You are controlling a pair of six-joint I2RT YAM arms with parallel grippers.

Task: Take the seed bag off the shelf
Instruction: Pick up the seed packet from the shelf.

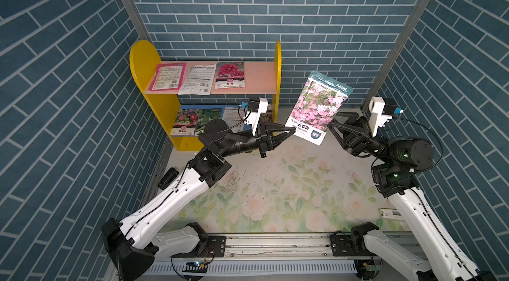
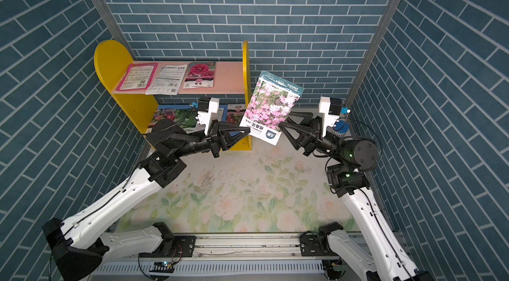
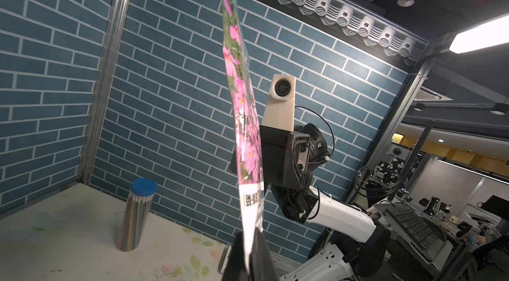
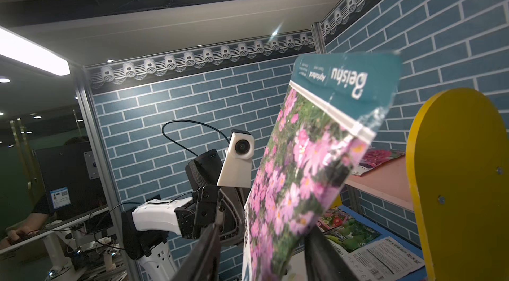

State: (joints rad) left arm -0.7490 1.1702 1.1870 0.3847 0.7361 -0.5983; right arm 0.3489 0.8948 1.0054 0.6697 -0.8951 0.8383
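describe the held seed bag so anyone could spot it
Right of the yellow-sided shelf, above the floral table, the left gripper pinches a seed bag by its lower corner. Unlike the packets lying flat on the shelf, it stands tilted, pink flowers under a teal band.

The left pincer (image 1: 292, 131) pinches the tilted seed bag (image 1: 318, 106), just beside the shelf (image 1: 143, 67).

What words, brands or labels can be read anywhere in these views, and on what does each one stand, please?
"Beishu": teal top band of the seed bag, upside down in both top views.
"FLOWERS SEED": white bottom band of the bag.
"格桑花": same white band.
Print on the upper packets and lower packets of the shelf: too small to read.
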